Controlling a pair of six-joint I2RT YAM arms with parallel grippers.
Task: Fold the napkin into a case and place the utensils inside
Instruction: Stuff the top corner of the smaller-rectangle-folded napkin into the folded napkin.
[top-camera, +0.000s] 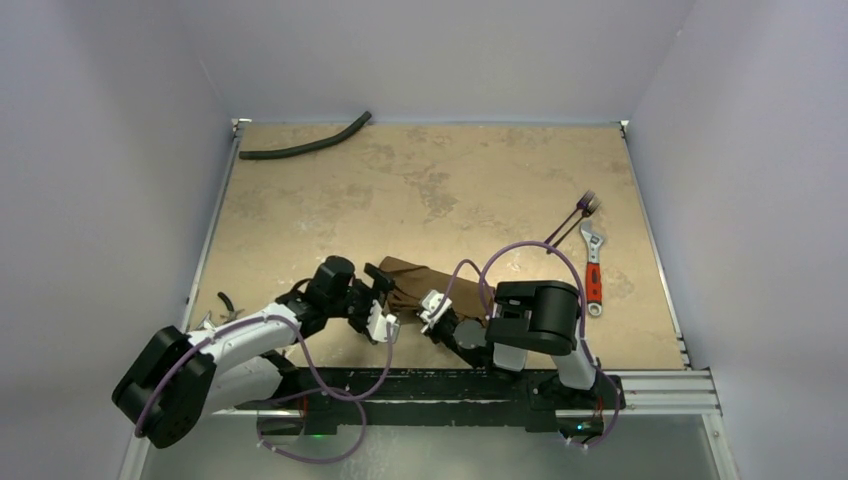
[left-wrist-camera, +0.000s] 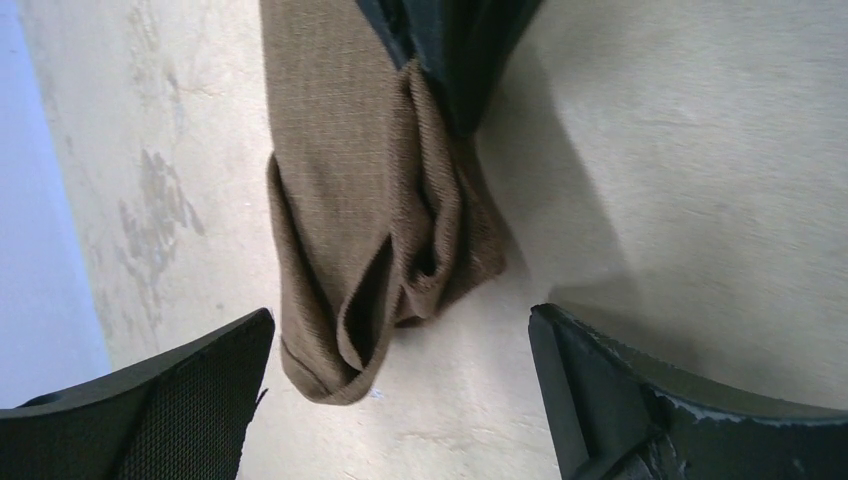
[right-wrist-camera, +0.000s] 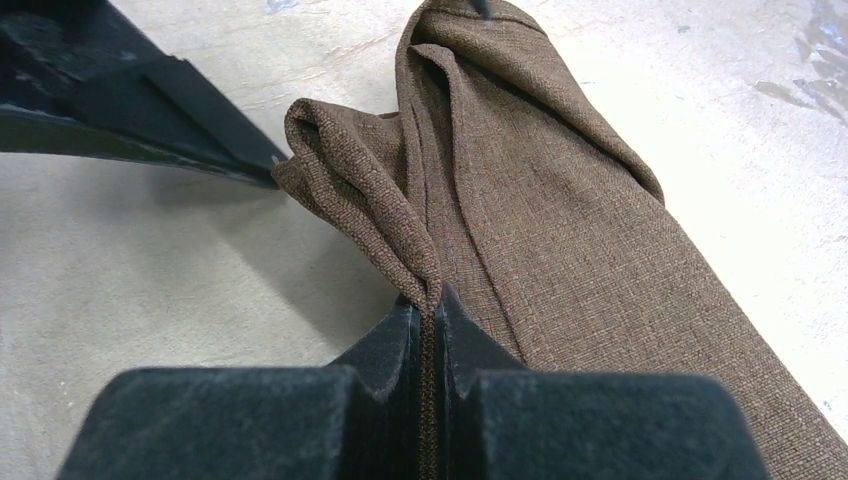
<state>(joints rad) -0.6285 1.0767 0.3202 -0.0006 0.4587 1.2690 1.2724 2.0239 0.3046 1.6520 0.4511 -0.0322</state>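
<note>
Right claw (right-wrist-camera: 430, 300): mine, clamped on one napkin (right-wrist-camera: 560, 220) fold, near table (top-camera: 400, 190) edge.
Left claw (left-wrist-camera: 402, 315): spread apart, empty.
Utensils (top-camera: 575, 222): far right.
Risk: if I tug from one side, the bunched folds may unravel.

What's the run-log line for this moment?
step: folding napkin | left pincer: open around napkin end | right pincer: shut on napkin fold | utensils: not in napkin, beside wrench
</note>
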